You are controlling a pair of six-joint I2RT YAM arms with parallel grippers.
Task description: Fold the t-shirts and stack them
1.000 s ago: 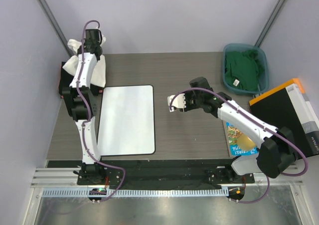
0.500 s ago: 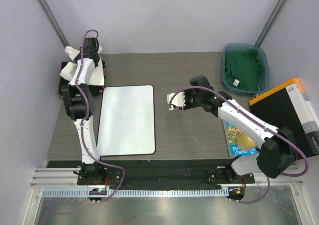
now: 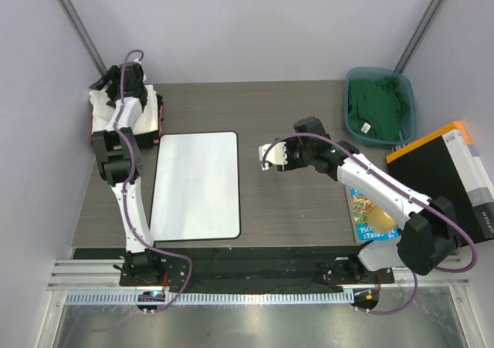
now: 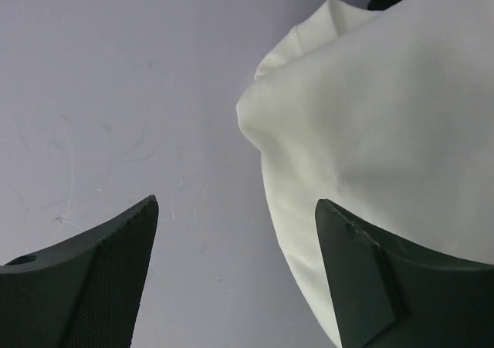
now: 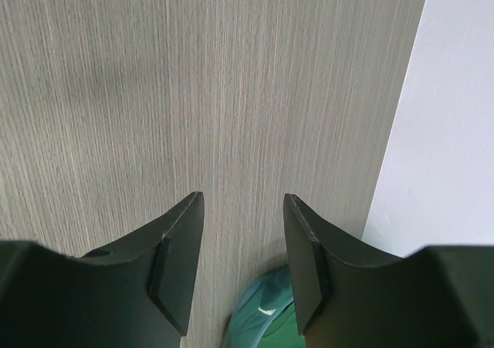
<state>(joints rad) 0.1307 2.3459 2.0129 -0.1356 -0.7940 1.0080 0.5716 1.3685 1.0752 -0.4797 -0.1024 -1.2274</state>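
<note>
Top external: we found a flat white black-rimmed board [image 3: 197, 182] near a folded white cloth t-shirt [image 4: 370, 132]; left gripper [image 4: 235, 209] and right gripper [image 5: 243, 201] both stood parted.

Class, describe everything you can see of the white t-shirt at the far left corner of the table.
The white t-shirt is soft, off-white cloth, folded and laid fairly flat. It sits at the far left corner of the table, with red and black cloth showing at its edge. The left gripper hangs over it, jaws open; the cloth runs past one finger, unclamped.
</note>
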